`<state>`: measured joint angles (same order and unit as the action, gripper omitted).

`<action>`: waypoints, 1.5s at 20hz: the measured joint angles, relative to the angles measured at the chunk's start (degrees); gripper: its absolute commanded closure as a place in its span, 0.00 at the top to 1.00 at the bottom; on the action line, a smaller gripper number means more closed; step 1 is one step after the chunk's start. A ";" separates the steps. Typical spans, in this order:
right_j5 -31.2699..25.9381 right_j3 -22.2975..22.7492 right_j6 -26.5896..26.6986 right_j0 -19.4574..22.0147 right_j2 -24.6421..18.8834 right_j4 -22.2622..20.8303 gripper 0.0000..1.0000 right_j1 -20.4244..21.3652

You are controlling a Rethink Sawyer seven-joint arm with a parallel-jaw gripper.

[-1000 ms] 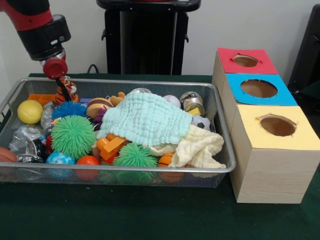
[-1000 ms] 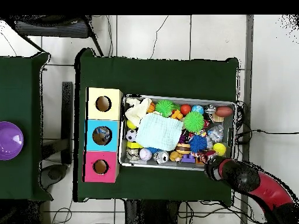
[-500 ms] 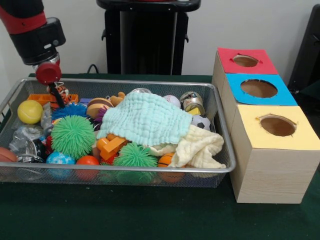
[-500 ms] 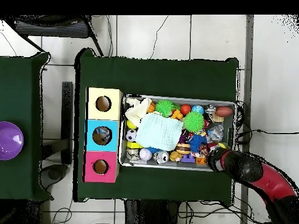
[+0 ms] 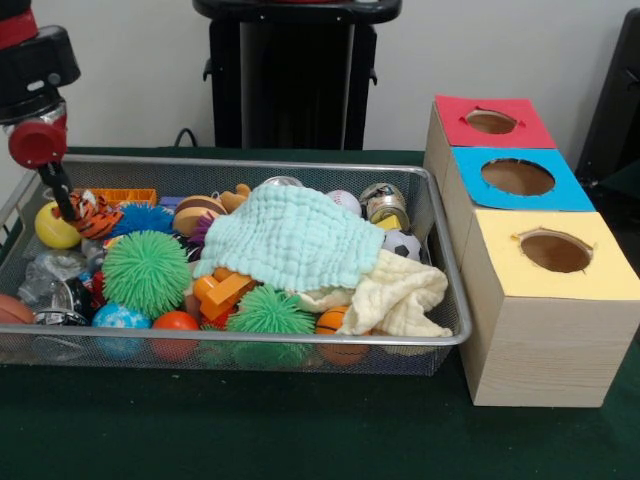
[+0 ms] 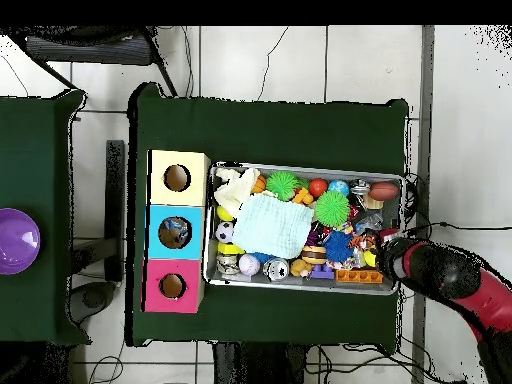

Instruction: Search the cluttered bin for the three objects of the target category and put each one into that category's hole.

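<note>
We find the gripper (image 5: 72, 208) pinching a striped tiger toy (image 5: 95, 213), held above the wire bin's (image 5: 300, 168) end, beside the yellow ball (image 5: 52, 229). The toy sits well apart from the holed boxes (image 5: 520, 180).

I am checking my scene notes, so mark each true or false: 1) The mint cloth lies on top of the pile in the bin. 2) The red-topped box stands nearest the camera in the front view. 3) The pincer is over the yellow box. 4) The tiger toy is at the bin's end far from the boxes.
1) True: the mint cloth lies on top of the pile in the bin.
2) False: the yellow box is nearest; the red-topped box is farthest.
3) False: the pincer is at the bin's opposite end.
4) True: the tiger toy sits there.
</note>
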<state>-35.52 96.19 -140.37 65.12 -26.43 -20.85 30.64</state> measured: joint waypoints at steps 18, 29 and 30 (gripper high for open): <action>-11.08 1.46 0.00 -0.05 -0.20 3.94 1.00 8.97; -0.07 -2.66 0.00 -0.05 -1.13 3.66 1.00 3.89; 0.34 -3.04 0.00 -0.05 -1.22 3.62 1.00 3.36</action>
<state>-35.18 93.16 -140.37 65.08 -27.65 -17.23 34.00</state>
